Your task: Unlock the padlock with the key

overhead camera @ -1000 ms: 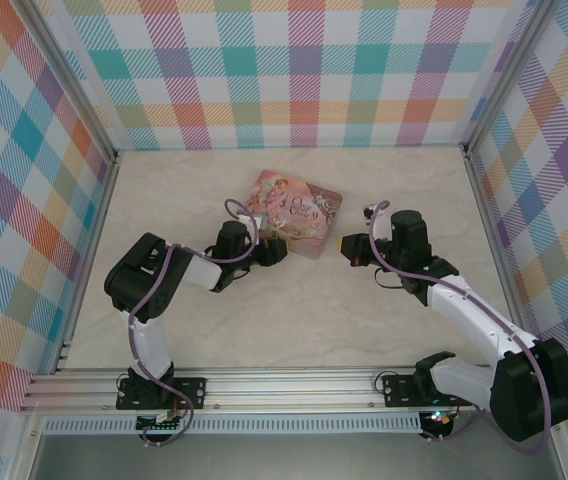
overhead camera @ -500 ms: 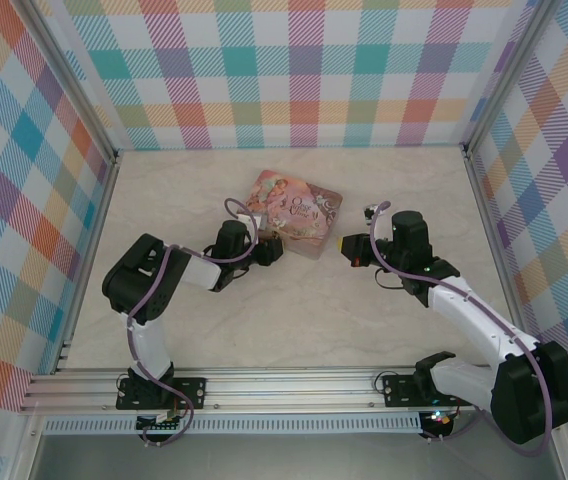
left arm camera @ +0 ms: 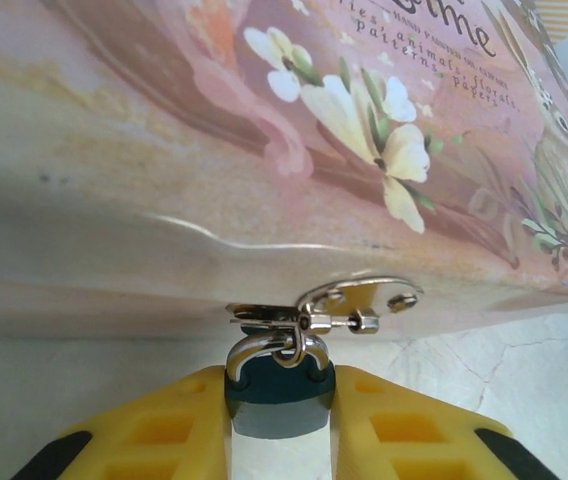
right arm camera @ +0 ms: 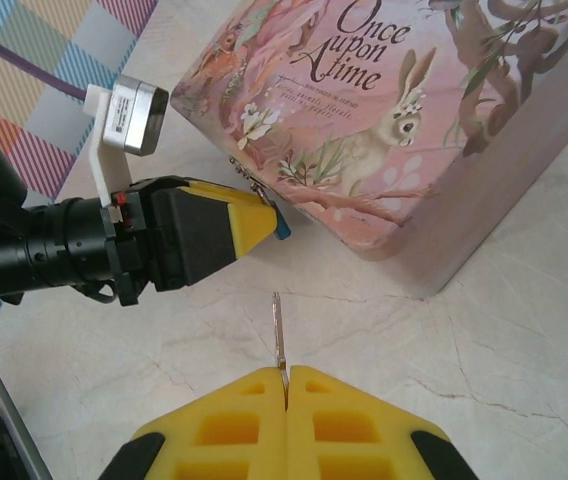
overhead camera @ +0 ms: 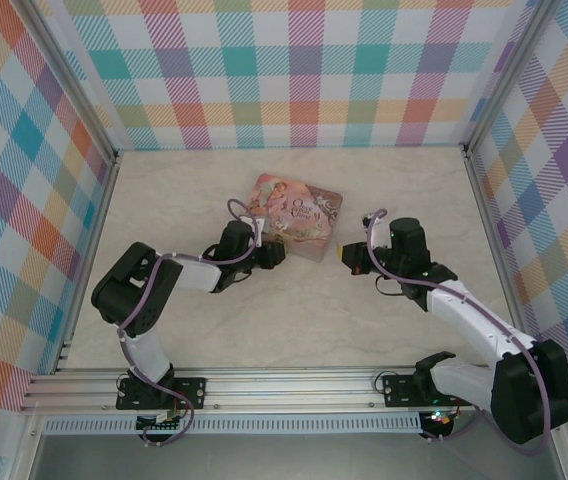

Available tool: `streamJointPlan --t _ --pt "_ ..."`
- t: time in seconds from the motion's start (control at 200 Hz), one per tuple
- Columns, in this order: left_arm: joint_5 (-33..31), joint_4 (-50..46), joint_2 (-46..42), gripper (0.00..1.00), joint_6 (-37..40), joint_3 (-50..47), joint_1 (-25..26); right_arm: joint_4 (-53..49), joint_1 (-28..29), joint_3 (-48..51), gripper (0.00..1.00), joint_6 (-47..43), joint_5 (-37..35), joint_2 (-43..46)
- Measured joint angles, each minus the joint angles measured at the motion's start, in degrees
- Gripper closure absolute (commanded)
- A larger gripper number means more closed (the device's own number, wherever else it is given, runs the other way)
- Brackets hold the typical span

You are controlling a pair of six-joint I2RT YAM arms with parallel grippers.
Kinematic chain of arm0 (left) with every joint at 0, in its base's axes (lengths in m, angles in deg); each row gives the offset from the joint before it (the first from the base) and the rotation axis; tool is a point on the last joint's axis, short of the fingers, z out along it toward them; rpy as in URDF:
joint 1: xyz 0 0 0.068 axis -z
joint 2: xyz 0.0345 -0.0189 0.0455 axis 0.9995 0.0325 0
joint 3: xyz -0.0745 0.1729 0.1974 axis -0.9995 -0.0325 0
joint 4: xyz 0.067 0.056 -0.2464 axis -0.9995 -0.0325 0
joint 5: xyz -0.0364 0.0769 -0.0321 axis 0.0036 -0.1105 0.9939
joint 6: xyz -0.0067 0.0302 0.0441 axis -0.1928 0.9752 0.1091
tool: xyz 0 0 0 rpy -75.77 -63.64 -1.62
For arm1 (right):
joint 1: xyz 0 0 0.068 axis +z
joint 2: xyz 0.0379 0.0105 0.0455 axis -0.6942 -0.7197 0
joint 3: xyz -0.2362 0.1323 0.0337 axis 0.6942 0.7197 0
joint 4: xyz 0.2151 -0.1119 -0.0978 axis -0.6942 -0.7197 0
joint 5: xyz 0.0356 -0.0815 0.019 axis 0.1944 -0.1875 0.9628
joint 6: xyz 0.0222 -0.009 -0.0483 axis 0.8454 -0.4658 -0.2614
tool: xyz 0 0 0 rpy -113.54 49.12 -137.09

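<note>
Both gripped, not unlocked yet
Left hand (right arm camera: 254, 225) clamps the padlock (left arm camera: 280, 398) at the tin (right arm camera: 364, 150), right hand (right arm camera: 286, 385) pinches the key (right arm camera: 278, 325) — inserting and turning left to do.

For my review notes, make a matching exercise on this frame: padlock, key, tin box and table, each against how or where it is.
Column A
1. padlock
2. key
3. tin box
4. table

Column B
a. pink, with a rabbit picture on its lid
b. pale marbled surface
c. teal body clamped between the fingers of the left end effector, at the tin box's side
d. thin blade sticking out of the shut right end effector, not touching the padlock

Pairs: 1-c, 2-d, 3-a, 4-b
</note>
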Motion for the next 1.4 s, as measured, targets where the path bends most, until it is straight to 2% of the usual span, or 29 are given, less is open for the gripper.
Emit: streamJointPlan --t 0.21,0.425,0.775,1.13,1.4 --pt "0.04 -3.34 -2.34 0.8 -5.7 0.0 0.46 1.03 3.34 2.03 0.98 -3.5 -0.42 -0.15" --pt "1.57 -7.45 -8.13 0.84 -12.83 0.0 1.07 1.84 8.28 4.81 0.98 -9.4 -4.15 -0.94" --pt "4.07 -12.79 -11.21 0.89 -24.35 0.0 1.81 2.51 15.06 4.31 0.99 -17.64 -10.95 -7.98" --pt "4.39 -13.7 -11.63 0.89 -31.12 0.0 2.19 4.94 18.71 0.0 0.99 -20.52 -14.21 -15.72" --pt "4.59 -13.66 -11.63 0.91 -34.01 0.0 2.23 6.86 19.06 -2.58 0.99 -21.92 -14.97 -19.34"
